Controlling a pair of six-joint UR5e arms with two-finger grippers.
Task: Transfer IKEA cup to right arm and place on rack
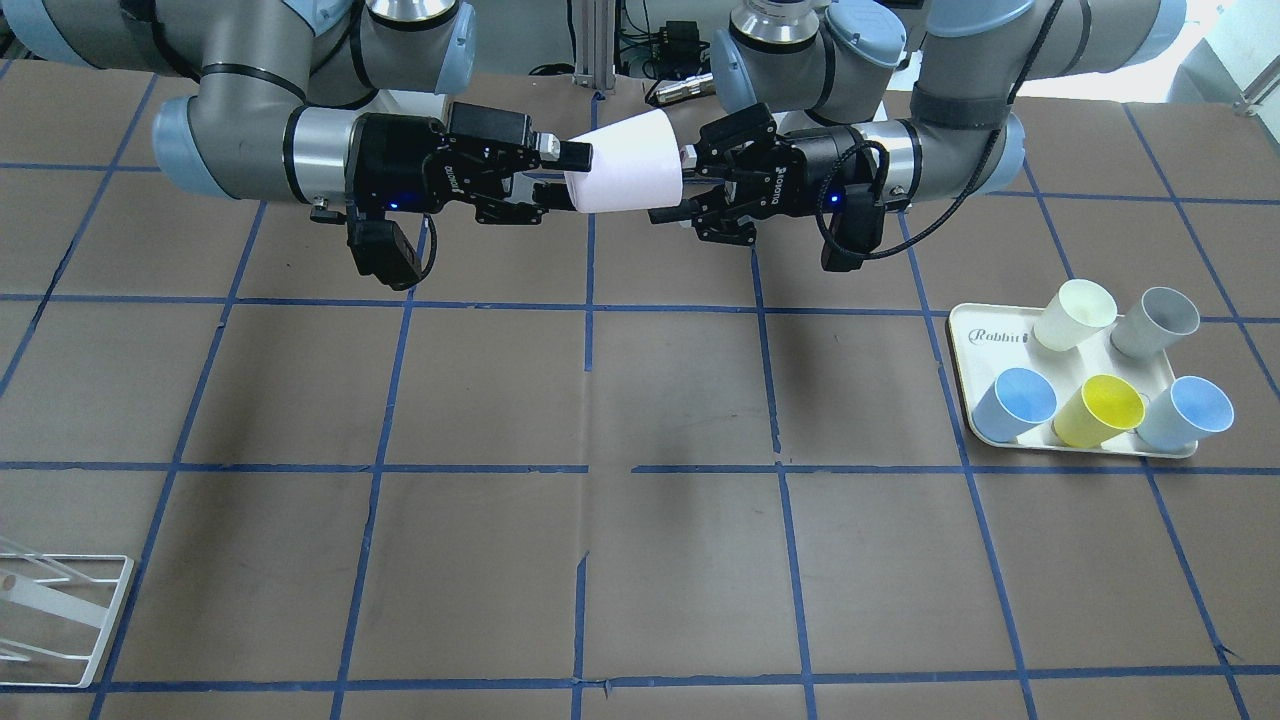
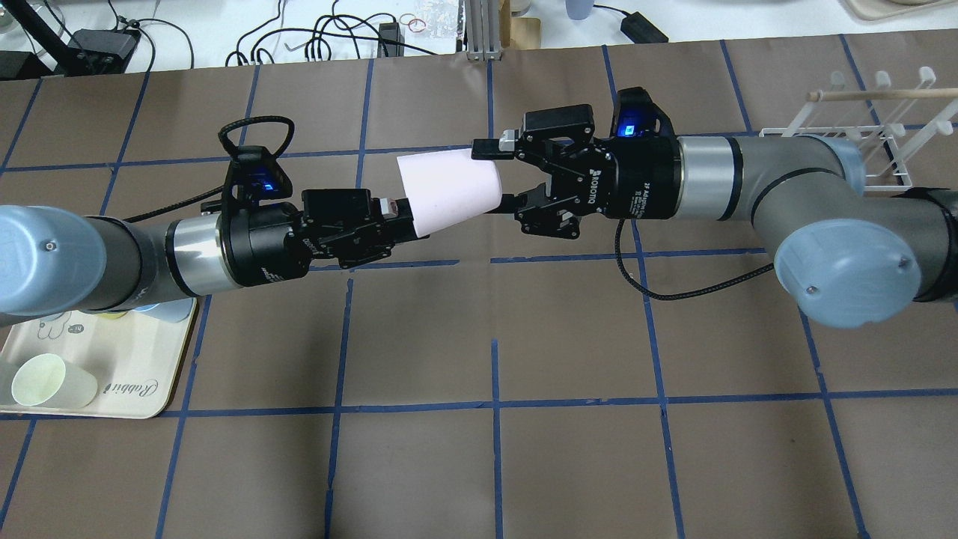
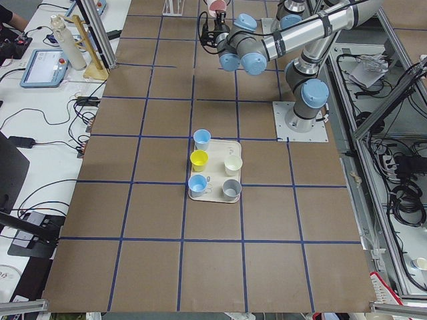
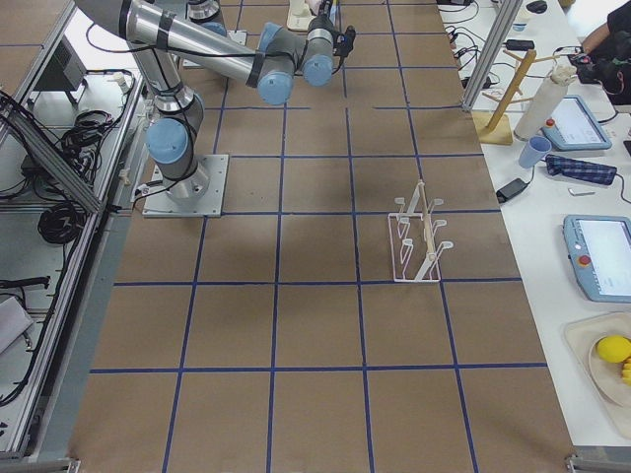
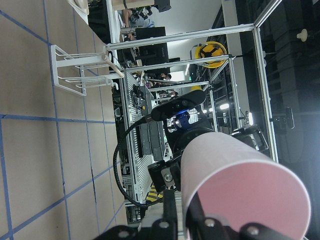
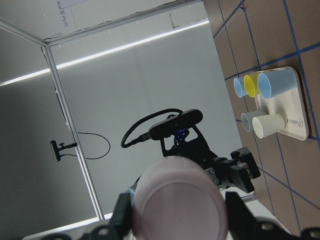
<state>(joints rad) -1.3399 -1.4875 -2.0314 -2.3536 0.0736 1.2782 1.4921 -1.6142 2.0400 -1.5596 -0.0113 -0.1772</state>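
Observation:
The pale pink IKEA cup (image 1: 625, 160) (image 2: 449, 191) hangs on its side in mid-air above the table, between both grippers. My left gripper (image 1: 678, 185) (image 2: 400, 217) is opening around the wall at the cup's wide rim end. My right gripper (image 1: 562, 175) (image 2: 498, 176) has its fingers closed around the narrow base end. The right wrist view shows the cup's base (image 6: 180, 200) held between both fingers. The left wrist view shows the cup (image 5: 235, 185) close up. The white wire rack (image 2: 868, 127) (image 1: 60, 620) (image 4: 419, 241) stands on the table beyond my right arm's elbow.
A cream tray marked "Rabbit" (image 1: 985, 325) (image 2: 142, 374) lies under my left arm. It holds a cream cup (image 1: 1075, 313), a grey cup (image 1: 1155, 320), a yellow cup (image 1: 1100, 410) and two light-blue cups (image 1: 1015, 400). Brown table with a blue tape grid.

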